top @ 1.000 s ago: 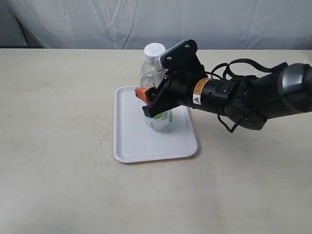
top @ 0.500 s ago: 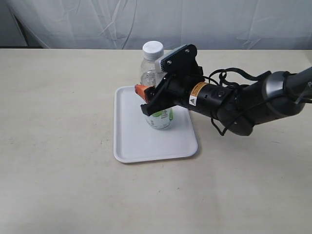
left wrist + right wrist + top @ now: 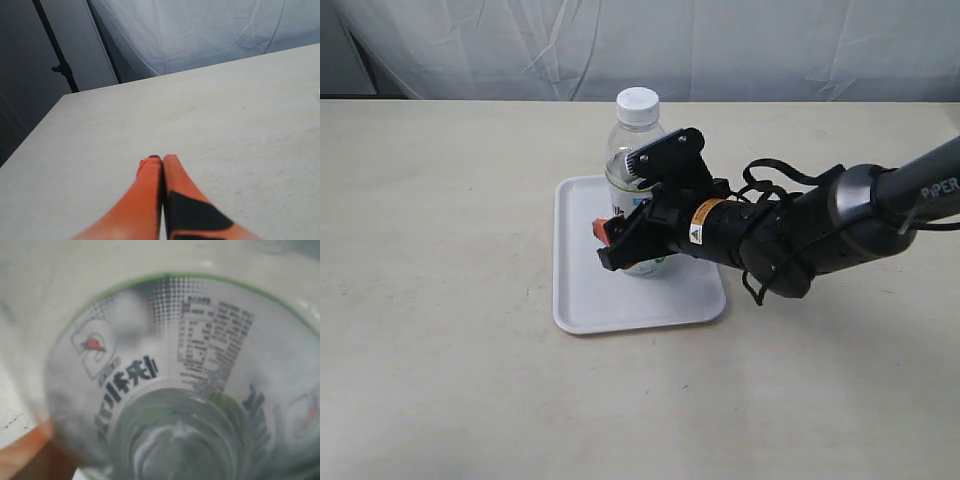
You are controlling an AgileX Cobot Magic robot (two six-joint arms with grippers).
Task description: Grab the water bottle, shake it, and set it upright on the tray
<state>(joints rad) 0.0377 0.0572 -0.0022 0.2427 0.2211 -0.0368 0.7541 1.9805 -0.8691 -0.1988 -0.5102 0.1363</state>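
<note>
Beige surface [image 3: 440, 330] is reached across by one arm [image 3: 820, 220], right fingers [image 3: 606, 228] placed around the upright water bottle [image 3: 632, 150] on the tray [image 3: 582, 290], grip indeterminable; left fingers [image 3: 149, 196] are clenched.

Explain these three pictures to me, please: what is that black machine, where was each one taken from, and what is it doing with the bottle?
It is a robot with two arms, each ending in a claw. The wide picture comes from a camera standing apart from the arms; the other two come from cameras on the wrists. On the table lies a white tray, and a water bottle stands upright on it. The right claw sits around the bottle's lower part; whether it squeezes is unclear. Its wrist camera is so close that the label fills the picture. The left claw, orange, is shut and empty, above the table.
</note>
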